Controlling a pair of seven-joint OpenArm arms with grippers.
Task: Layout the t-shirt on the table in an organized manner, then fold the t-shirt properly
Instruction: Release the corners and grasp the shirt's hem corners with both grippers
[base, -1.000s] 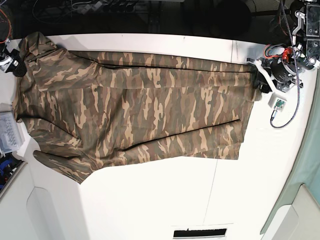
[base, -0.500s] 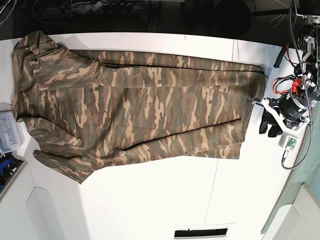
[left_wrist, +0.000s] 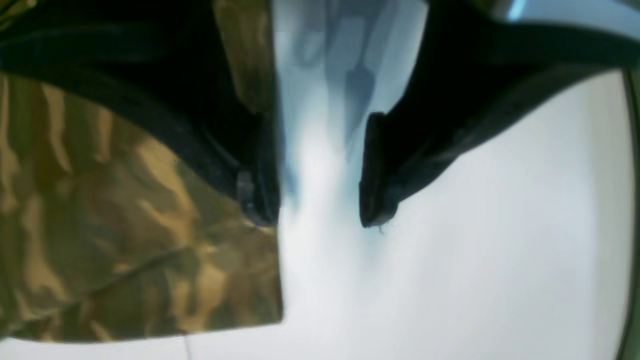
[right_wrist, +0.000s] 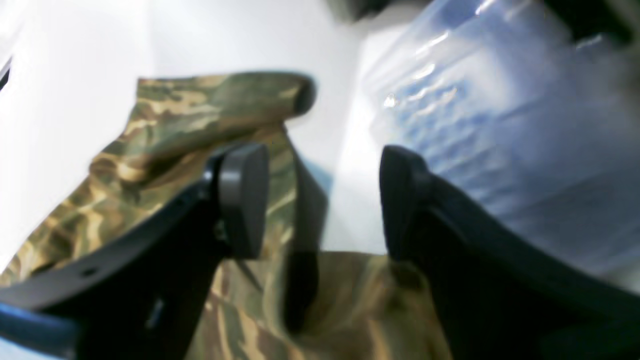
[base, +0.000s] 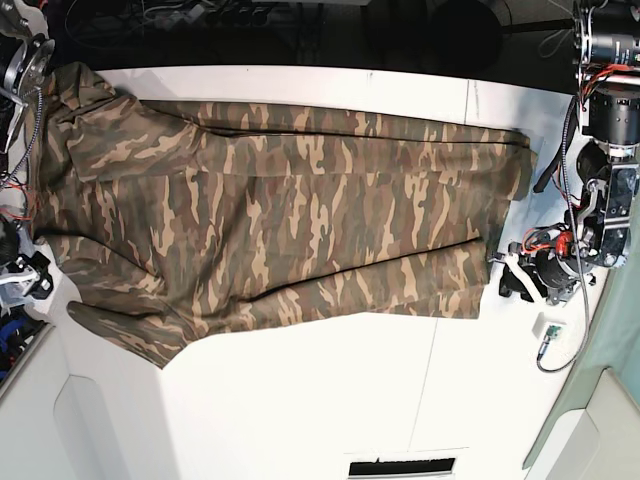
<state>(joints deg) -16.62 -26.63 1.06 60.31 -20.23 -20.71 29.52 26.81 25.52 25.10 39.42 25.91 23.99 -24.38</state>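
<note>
Laying out looked nearly done: the t-shirt (base: 280, 215) lay spread across the white surface (base: 330, 400), one long side already doubled over.
Left gripper (left_wrist: 320, 190) hung with jaws spread at the hem corner; right gripper (right_wrist: 320, 200) likewise spread over a sleeve, both empty. Next likely called for pinching both ends. Cables cluttered the dark background.

Even overhead light washes the white table (base: 330, 390) nearly featureless in the base view, its corners bowed by wide-angle distortion and the far background left dark. Both wrist views are soft with blur: beyond the left gripper (left_wrist: 320, 190) the tabletop blows out to glare, a bluish shadow lying between its black fingers (left_wrist: 385, 175). Around the right gripper (right_wrist: 320, 200) the t-shirt (right_wrist: 210, 110) smears, its print out of focus.
</note>
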